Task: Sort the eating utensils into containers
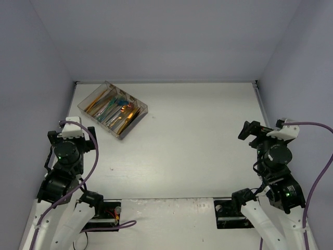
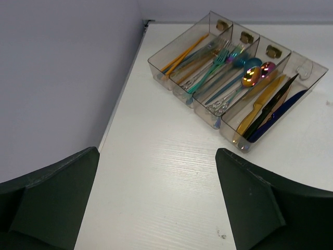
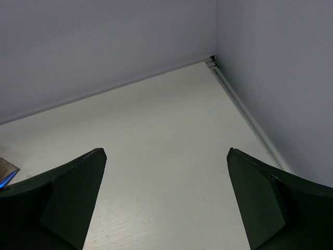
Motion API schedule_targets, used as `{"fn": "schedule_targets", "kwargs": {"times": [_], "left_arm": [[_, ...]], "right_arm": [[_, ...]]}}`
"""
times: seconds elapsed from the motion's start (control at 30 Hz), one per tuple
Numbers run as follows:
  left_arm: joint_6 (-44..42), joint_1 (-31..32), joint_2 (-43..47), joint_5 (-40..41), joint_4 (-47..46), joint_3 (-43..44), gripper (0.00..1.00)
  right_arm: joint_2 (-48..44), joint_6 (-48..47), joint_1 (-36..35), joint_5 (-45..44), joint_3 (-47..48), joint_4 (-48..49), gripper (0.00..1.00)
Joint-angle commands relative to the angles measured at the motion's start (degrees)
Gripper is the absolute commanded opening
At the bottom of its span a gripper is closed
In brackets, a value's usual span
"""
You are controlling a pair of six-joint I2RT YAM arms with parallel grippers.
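Top view: utensils [image 1: 117,107] lie sorted inside the clear tray [image 1: 113,109]; left wrist: left gripper [image 2: 157,153] released, jaws wide, near the tray's front; right wrist: right gripper [image 3: 166,152] released, jaws wide, well right of the tray.

no readable text, labels or numbers anywhere in view

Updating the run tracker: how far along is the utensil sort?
Done: the utensils lie in the compartments of the clear tray; none shows loose on the table. In hand: nothing. The left gripper and right gripper are open and empty, away from the tray. Left: nothing visible; it looks finished.
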State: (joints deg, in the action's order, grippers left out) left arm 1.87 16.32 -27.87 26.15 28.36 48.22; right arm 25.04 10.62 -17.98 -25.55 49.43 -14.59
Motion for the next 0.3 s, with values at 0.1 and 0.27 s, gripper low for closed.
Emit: {"fn": "schedule_targets", "kwargs": {"times": [0.1,0.27], "left_arm": [[0.9,-0.3,0.4,-0.2,-6.8,-4.9,0.93],[1.5,-0.3,-1.0,-0.6,-6.7,-4.7,0.93]], "right_arm": [[0.8,-0.7,0.1,-2.6,0.0,3.0,1.00],[0.4,-0.3,0.1,-2.7,-0.3,3.1,1.00]]}}
